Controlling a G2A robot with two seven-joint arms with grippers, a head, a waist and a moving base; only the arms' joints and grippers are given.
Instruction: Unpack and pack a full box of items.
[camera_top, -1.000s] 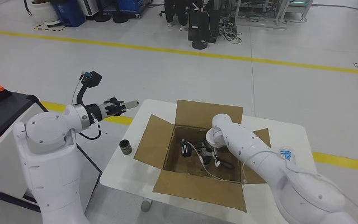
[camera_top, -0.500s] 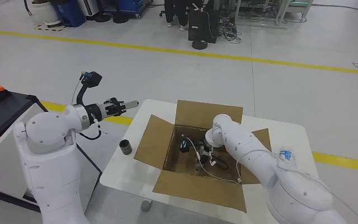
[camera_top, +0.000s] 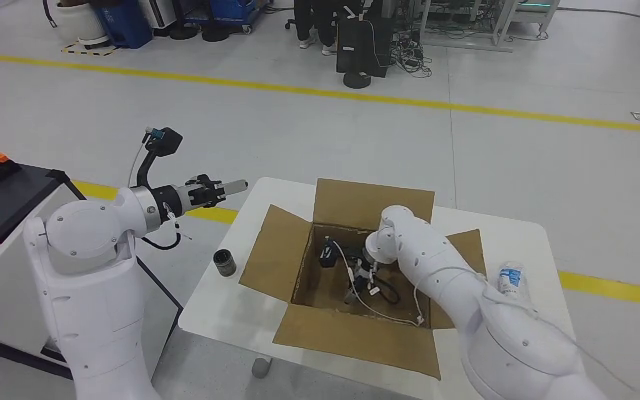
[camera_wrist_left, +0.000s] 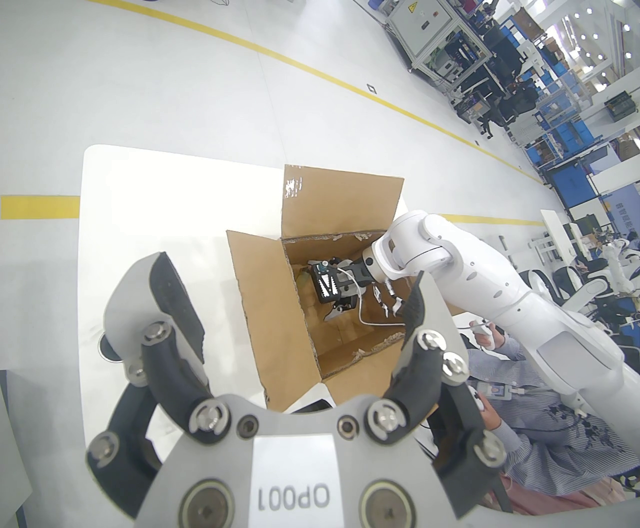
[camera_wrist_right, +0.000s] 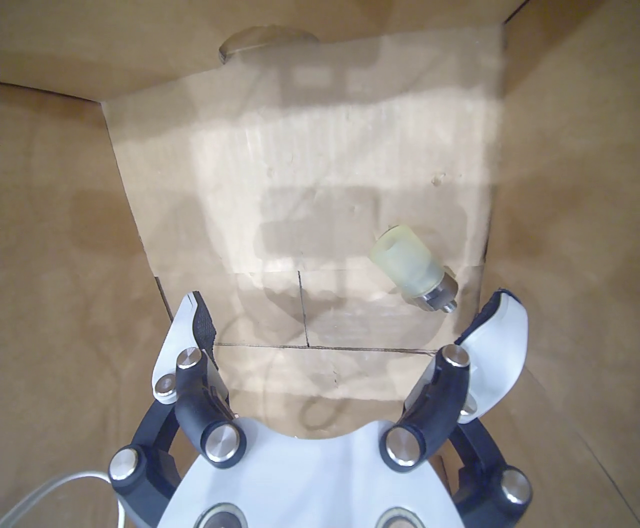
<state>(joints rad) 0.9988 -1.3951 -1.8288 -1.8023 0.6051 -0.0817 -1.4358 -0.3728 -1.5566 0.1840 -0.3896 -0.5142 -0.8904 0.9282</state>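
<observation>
Just ahead of the right pincer (camera_wrist_right: 350, 305), spread wide and empty inside the box (camera_wrist_right: 60, 250), the off-centre pale cylinder (camera_wrist_right: 407, 270) should be centred before being gripped.

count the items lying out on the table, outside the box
2. A dark cylinder sits on the table off the box's flap at the top view's left; a bottle lies off the opposite flap. Others may be hidden under the flaps.
</observation>
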